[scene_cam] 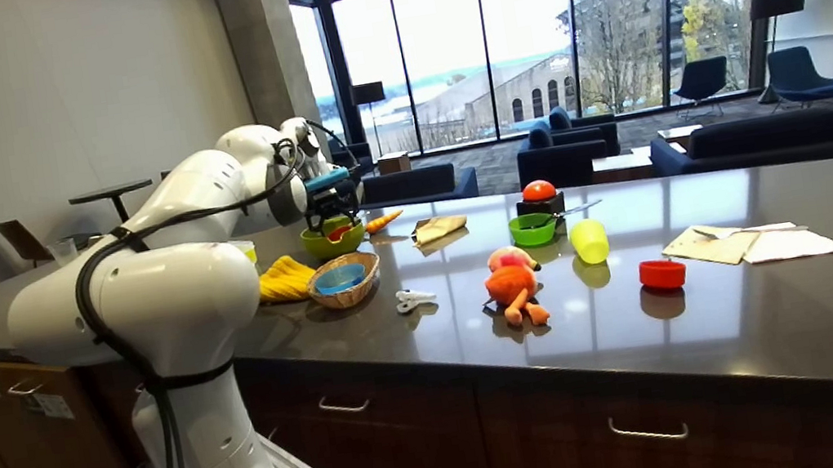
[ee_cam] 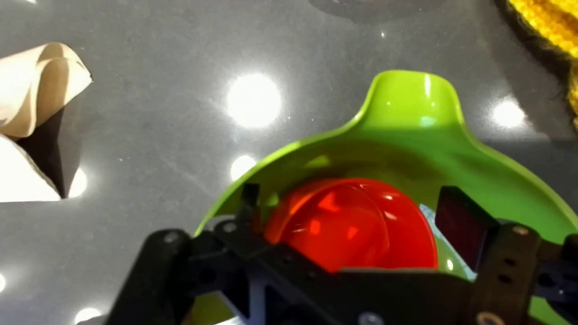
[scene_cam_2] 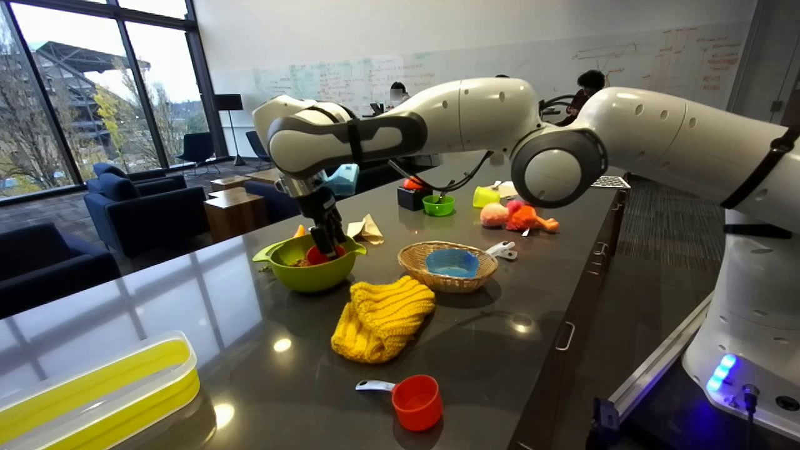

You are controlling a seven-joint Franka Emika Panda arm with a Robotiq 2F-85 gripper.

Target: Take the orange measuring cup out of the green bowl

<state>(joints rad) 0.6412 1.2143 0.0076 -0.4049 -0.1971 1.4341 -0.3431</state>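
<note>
My wrist view looks down, close above the bowl [ee_cam: 424, 149]. Farther off, both exterior views share it: windows [scene_cam: 530, 27] ahead in an exterior view, my base [scene_cam: 216, 437] at eight o'clock; whiteboard [scene_cam_2: 512, 59] ahead in an exterior view, base at four.

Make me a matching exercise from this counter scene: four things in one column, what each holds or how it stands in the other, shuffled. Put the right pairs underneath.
Things
1. Large green bowl
2. Wicker basket
3. Black box
4. End effector

Descriptions
A. Has a red dome on top
B. Stands open
C. Has a blue bowl inside
D. Has an orange-red measuring cup inside

Right pairs: 1-D, 2-C, 3-A, 4-B
</note>
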